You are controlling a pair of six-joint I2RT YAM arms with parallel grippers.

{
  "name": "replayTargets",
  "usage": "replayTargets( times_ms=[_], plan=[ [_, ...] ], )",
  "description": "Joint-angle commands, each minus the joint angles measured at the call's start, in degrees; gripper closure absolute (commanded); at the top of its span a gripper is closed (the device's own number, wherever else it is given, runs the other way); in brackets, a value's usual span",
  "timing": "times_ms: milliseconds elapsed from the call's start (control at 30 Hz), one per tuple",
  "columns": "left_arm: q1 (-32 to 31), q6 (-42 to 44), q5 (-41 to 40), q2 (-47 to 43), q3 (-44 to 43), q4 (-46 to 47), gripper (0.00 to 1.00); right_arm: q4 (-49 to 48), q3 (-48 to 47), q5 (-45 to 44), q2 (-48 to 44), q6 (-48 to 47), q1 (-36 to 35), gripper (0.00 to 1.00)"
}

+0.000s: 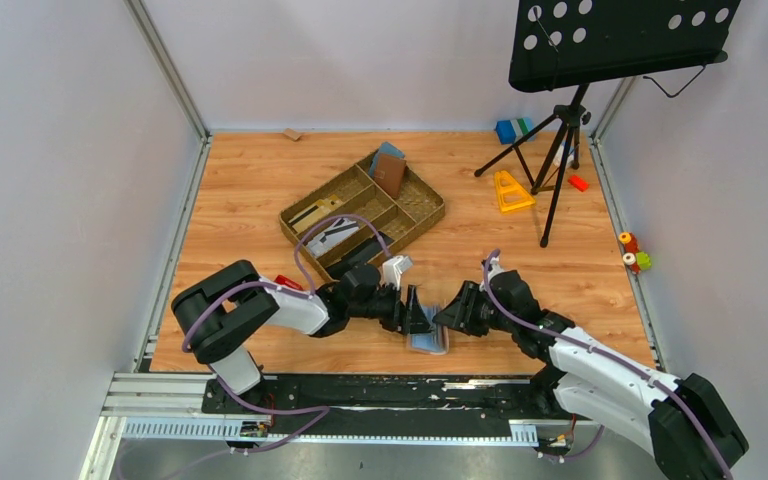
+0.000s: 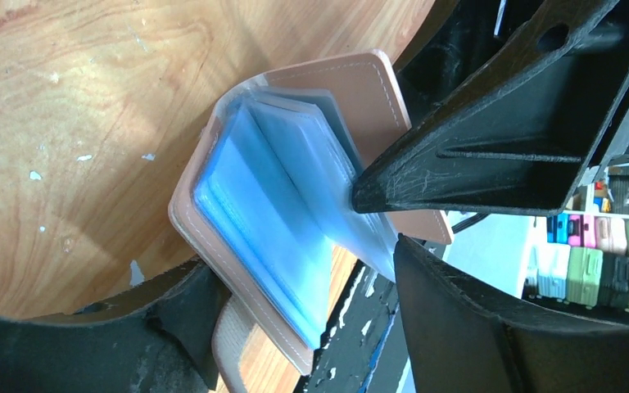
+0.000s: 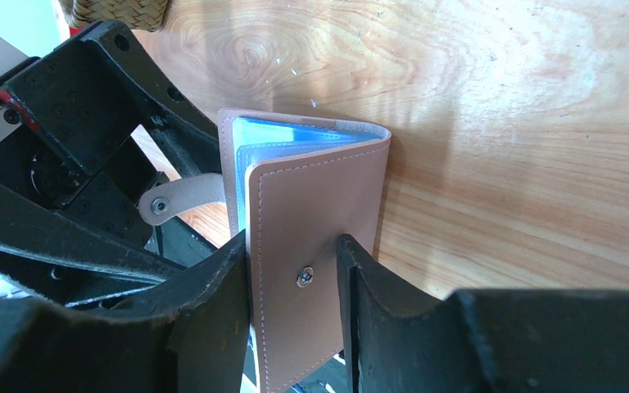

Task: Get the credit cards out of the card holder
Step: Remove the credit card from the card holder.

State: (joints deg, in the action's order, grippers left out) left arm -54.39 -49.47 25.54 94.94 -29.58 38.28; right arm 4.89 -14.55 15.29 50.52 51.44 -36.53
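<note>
The step in hand, as I judge it, is opening the card holder [image 1: 428, 342] to reach the cards; no card is out yet. The holder is at the near middle of the table [image 1: 260, 200], between the two grippers. The right gripper [image 3: 293, 246] is part shut at the tan cover that carries the metal stud [image 3: 305, 277]. The left gripper [image 1: 418, 310] stands spread wide around the holder and seems to grasp nothing. The holder is half open like a book, its blue sleeves [image 2: 270, 237] fanned toward the left gripper. Its long axis seems to run from front to back. Next, the left gripper must pinch one card edge and pull it out along its sleeve.
</note>
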Motion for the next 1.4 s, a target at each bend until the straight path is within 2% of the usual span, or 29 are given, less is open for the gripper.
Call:
replayTargets(
  times_ms=[0,133,200,300,367,500,700,833,933,1000,1200,1367],
  plan=[
    [-0.4,2.5,-1.0,-0.1,-2.8,-3.0,0.28,-0.2,1.6,0.3,0.5,0.4,0.5,0.61],
    [-0.5,4.5,-2.0,0.6,-4.7,-8.8,0.34,-1.1,2.2,1.2,0.6,0.6,1.0,0.59],
    [-0.7,5.8,-2.8,0.6,-5.6,-11.8,0.40,-1.1,2.5,1.3,0.5,0.7,1.3,0.57],
    [-0.7,6.4,-3.5,0.1,-5.8,-13.4,0.49,-0.9,2.9,1.3,0.1,0.8,2.1,0.54],
    [-0.7,6.5,-3.6,-0.2,-5.8,-13.7,0.51,-0.5,3.3,1.3,-0.4,0.9,2.6,0.53],
    [-0.7,6.4,-3.6,-0.9,-5.6,-13.5,0.46,0.5,4.0,1.5,-2.0,0.9,3.7,0.55],
    [-0.7,6.7,-3.7,-1.5,-5.4,-13.8,0.45,3.9,4.4,0.5,-6.4,0.9,4.9,0.59],
    [-0.7,6.3,-3.7,-1.7,-5.1,-13.3,0.34,6.0,4.8,0.2,-9.1,0.7,5.9,0.60],
    [-0.7,5.8,-3.5,-1.8,-4.8,-12.2,0.35,7.2,4.9,0.4,-10.3,0.5,6.3,0.61],
    [-0.7,5.3,-2.7,-1.4,-4.5,-10.7,0.40,8.0,4.9,0.5,-10.8,0.2,6.6,0.63],
    [-0.4,0.4,-1.9,2.0,-2.3,-2.4,0.74,11.5,4.9,0.7,-12.4,-1.2,7.6,0.69],
    [0.2,-1.9,-1.1,2.6,-0.6,2.4,0.85,16.4,5.4,0.5,-16.9,-2.3,9.0,0.69]
  ],
)
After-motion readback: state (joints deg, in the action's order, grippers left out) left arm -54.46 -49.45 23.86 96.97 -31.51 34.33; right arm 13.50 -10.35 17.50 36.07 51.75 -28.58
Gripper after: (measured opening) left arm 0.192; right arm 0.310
